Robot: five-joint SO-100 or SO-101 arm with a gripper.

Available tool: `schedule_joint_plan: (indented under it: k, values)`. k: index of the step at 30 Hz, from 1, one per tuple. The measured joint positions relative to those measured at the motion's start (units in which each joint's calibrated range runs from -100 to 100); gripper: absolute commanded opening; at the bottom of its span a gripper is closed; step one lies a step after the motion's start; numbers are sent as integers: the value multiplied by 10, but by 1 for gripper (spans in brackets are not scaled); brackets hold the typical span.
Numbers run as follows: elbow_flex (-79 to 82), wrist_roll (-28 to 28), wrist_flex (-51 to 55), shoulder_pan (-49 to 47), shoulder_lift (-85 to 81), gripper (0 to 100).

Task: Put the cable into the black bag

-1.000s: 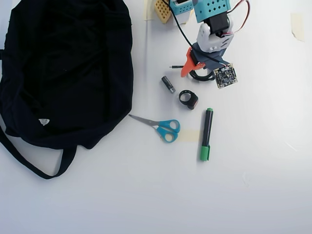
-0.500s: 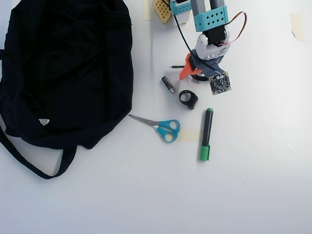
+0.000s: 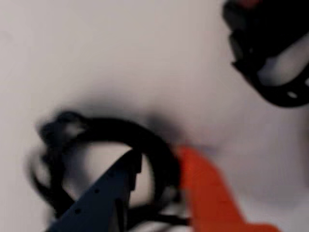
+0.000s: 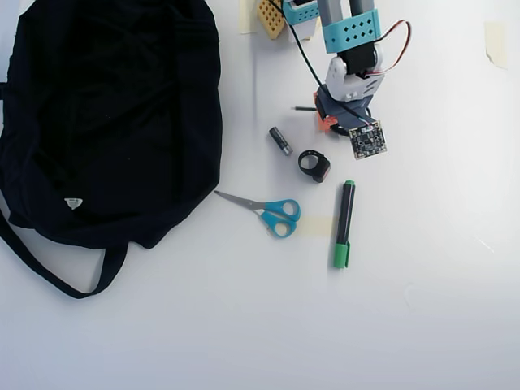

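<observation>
The cable (image 3: 104, 145), a coiled black loop on the counter (image 3: 120, 53), sits under the hand (image 3: 159, 166), whose fingers stand apart astride its right strand, seemingly to pinch it.

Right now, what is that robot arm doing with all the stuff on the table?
The arm's pincer is down over a coiled black cable on the white table, one finger inside the loop and the orange one outside. The blurry wrist view does not show whether it has closed yet. The black bag lies well off to the left in the overhead view. Scissors, a green marker and a small battery lie untouched.
</observation>
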Motion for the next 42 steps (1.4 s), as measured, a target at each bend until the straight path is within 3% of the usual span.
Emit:
schedule_joint_plan:
  k: [15,26,42]
  values:
    - [-15,-1,2,-4,-23,2]
    - [-29,-1,64,-3,-178,2]
    - [-30,2,145,87,-399,2]
